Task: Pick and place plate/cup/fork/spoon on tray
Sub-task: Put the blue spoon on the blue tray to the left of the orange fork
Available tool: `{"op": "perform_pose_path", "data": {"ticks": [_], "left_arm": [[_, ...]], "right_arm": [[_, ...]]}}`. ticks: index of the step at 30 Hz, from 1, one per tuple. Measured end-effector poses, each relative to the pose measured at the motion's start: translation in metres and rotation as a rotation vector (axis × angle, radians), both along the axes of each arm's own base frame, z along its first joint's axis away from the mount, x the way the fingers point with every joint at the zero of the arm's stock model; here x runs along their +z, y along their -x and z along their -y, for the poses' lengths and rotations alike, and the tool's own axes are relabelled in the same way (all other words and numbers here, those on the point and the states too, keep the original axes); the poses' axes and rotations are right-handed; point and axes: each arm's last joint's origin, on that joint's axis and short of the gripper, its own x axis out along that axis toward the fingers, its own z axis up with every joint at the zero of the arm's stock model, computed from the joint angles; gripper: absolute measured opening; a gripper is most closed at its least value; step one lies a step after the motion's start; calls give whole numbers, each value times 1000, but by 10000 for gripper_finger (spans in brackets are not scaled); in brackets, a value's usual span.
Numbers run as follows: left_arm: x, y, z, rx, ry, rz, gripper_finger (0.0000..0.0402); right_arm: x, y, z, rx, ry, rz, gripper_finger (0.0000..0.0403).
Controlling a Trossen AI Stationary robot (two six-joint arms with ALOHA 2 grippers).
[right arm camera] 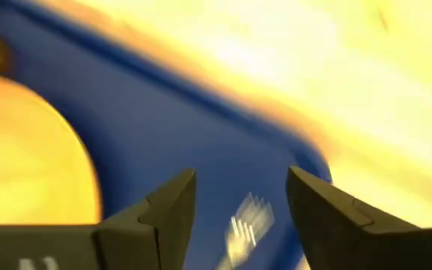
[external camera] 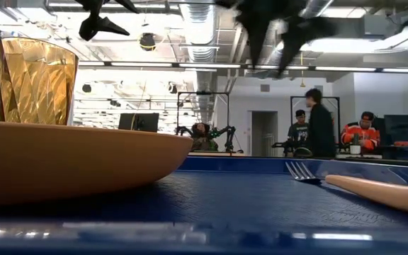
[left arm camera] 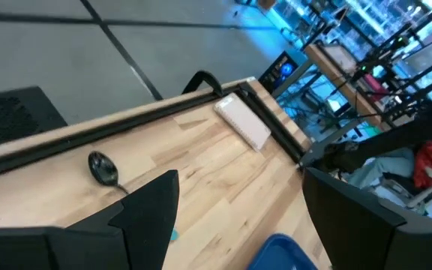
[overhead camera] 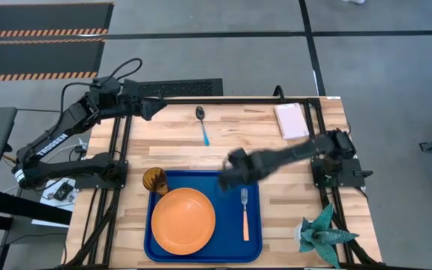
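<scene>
Below the right claw (overhead camera: 235, 171), on the tray (overhead camera: 205, 253): plate (overhead camera: 183, 220), cup (overhead camera: 154, 181) at the tray's far-left corner, fork (overhead camera: 244, 212) just beside and under the fingers, lying flat and apart from the plate. Right claw released, jaws spread, nothing between them, hanging over the tray's far edge. Three of four items placed by the look of it; spoon (overhead camera: 202, 124) left to do, lying on bare wood well beyond the right claw, nearer the left claw (overhead camera: 156, 107). Left claw released too, empty, hovering near the far-left edge, spoon ahead of it. Surface (overhead camera: 328, 154): light wooden slats, pinkish-white block (overhead camera: 291, 120) at the far-right corner, green paper plant (overhead camera: 321, 234) at the near right. Room: grey floor, striped mats, people (external camera: 317, 127) standing in the background among benches and other rigs
</scene>
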Motion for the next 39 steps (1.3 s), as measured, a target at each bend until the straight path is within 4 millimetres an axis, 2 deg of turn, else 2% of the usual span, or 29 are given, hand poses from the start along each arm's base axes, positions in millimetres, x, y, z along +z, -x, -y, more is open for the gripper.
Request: {"op": "perform_pose_path", "data": {"ticks": [6,11,17,23,25,28,33,36,39], "left_arm": [[3,0,0,7,-22,19,270],[2,0,0,3,-27,3,270],[-2,2,0,50,9,-23,270],[-3,3,-1,110,19,-36,270],[-3,3,-2,124,25,-31,270],[-3,3,-2,131,36,-27,270],[-8,-3,-9,139,60,-53,270],[-15,-10,-19,121,93,-78,270],[-25,-20,-30,99,113,-130,270]], "right_arm": [[5,-47,62,83,75,271,250],[-23,-84,113,140,179,357,254],[-75,-97,169,120,115,267,255],[-84,-110,206,145,145,255,255],[-86,-113,211,170,128,224,255],[-71,-120,213,218,139,207,255],[-35,-116,208,317,164,139,255],[4,-101,205,354,192,150,255],[47,-71,200,369,219,126,255]]}}
